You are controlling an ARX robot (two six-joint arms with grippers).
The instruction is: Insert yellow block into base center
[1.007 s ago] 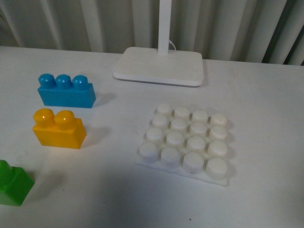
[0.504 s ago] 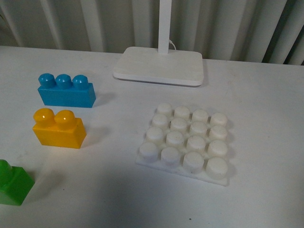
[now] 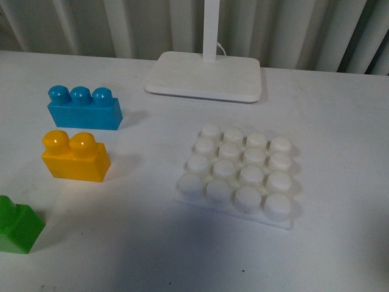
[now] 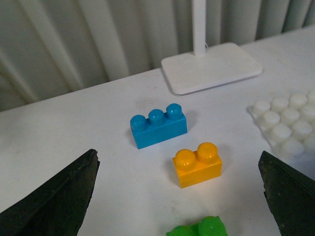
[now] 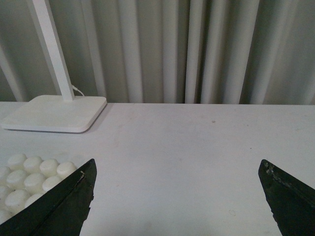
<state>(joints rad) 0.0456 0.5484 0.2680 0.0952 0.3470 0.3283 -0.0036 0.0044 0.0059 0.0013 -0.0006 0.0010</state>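
Note:
The yellow block [image 3: 75,157] stands upright on the white table at the left, two rounded studs on top. The base [image 3: 239,173], a white square plate of round studs, lies at centre right with nothing on it. In the left wrist view the yellow block [image 4: 197,164] lies ahead of my open left gripper [image 4: 179,196], between the lines of its two dark fingers [image 4: 59,196], apart from them. My right gripper [image 5: 178,201] is open over bare table; a corner of the base [image 5: 29,179] shows beside one finger. Neither arm appears in the front view.
A blue three-stud brick [image 3: 84,109] stands just behind the yellow block. A green brick [image 3: 18,225] sits at the near left edge. A white lamp foot [image 3: 205,76] with its post stands at the back, before a pleated curtain.
Nothing on the table has shifted relative to the rest; the whole front view has slid slightly, so everything appears a little higher than before.

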